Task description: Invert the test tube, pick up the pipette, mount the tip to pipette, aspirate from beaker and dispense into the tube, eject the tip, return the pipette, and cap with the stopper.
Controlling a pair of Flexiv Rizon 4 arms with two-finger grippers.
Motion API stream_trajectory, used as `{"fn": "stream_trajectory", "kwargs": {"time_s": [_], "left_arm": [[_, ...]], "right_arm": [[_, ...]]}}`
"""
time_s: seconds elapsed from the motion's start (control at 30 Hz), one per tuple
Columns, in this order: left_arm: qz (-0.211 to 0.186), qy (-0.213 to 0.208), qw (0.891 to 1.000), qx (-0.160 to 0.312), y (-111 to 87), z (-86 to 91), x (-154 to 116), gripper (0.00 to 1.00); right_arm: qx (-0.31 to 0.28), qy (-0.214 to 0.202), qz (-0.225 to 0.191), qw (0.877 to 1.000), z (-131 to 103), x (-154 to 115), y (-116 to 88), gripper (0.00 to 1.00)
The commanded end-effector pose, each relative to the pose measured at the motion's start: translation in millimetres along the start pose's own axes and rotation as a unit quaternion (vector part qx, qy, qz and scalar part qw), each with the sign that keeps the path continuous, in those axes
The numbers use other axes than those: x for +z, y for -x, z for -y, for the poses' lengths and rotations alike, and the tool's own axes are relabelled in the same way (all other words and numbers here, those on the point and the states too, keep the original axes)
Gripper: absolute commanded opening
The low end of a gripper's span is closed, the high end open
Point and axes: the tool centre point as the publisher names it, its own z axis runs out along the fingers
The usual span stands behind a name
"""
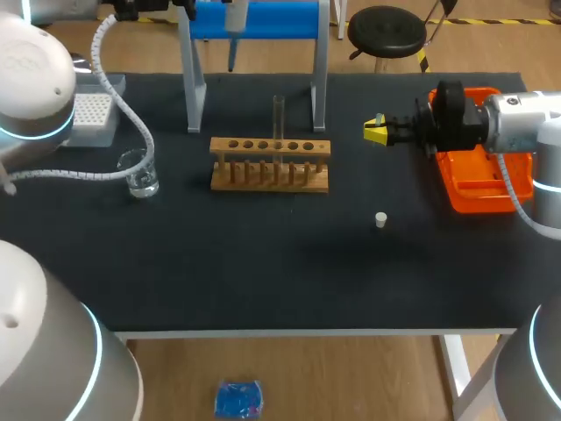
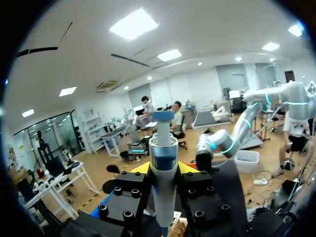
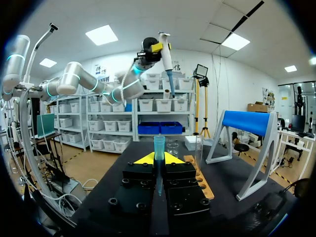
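Left pincer (image 2: 163, 170) is pinching the pipette (image 2: 163, 148): a finger on each side of the body, plunger end sticking out ahead of the fingers. The right wrist view shows that arm holding it high above the desk (image 1: 263, 263), shaft end pointing down.

Right pincer (image 3: 159, 159) is clamped on a translucent blue tip (image 3: 159, 145), wide end poking out past the yellow fingertips. In the head view this pincer hangs over the right half of the desk, between the wooden rack (image 1: 270, 164) and the orange tray (image 1: 487, 186), pointing toward the rack.

The test tube (image 1: 279, 117) stands upright in a hole in the rack's back row, mid-desk. Its open end is up.

The beaker (image 1: 138, 173) is left of the rack, near the white tip box (image 1: 91, 117) at the left rear. The white stopper (image 1: 380, 220) sits on the bare desk, right of the rack and nearer the front edge, touching nothing. The blue stand (image 1: 263, 19) is behind the rack at the back edge.
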Motion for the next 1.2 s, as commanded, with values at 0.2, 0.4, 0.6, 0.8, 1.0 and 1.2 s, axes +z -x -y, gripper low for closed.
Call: {"fn": "stream_trajectory", "kwargs": {"time_s": [0.2, 0.4, 0.6, 0.8, 1.0, 1.2], "left_arm": [[-0.108, -0.015, 0.994, -0.004, -20.1, 4.6, 4.0, 0.0], [-0.149, -0.024, 0.988, -0.01, -34.9, 7.0, 13.3, 0.0], [-0.179, -0.032, 0.983, -0.011, -45.9, 8.6, 24.5, 0.0], [-0.191, -0.04, 0.981, -0.011, -54.7, 2.6, 32.2, 0.0], [-0.201, -0.034, 0.979, -0.018, -61.4, -5.5, 33.6, 0.0], [-0.204, -0.039, 0.978, -0.034, -66.5, -4.7, 31.5, 0.0]], "right_arm": [[0.0, -0.001, 0.0, 1.0, -0.2, -0.1, -0.4, 0.0], [0.0, -0.001, 0.0, 1.0, -0.2, -0.1, -0.4, 0.0], [0.0, -0.001, 0.0, 1.0, -0.2, -0.1, -0.4, 0.0], [0.0, -0.001, 0.0, 1.0, -0.2, -0.1, -0.4, 0.0], [0.0, -0.001, 0.0, 1.0, -0.2, -0.1, -0.4, 0.0], [0.0, -0.001, 0.0, 1.0, -0.2, -0.1, -0.4, 0.0]]}}
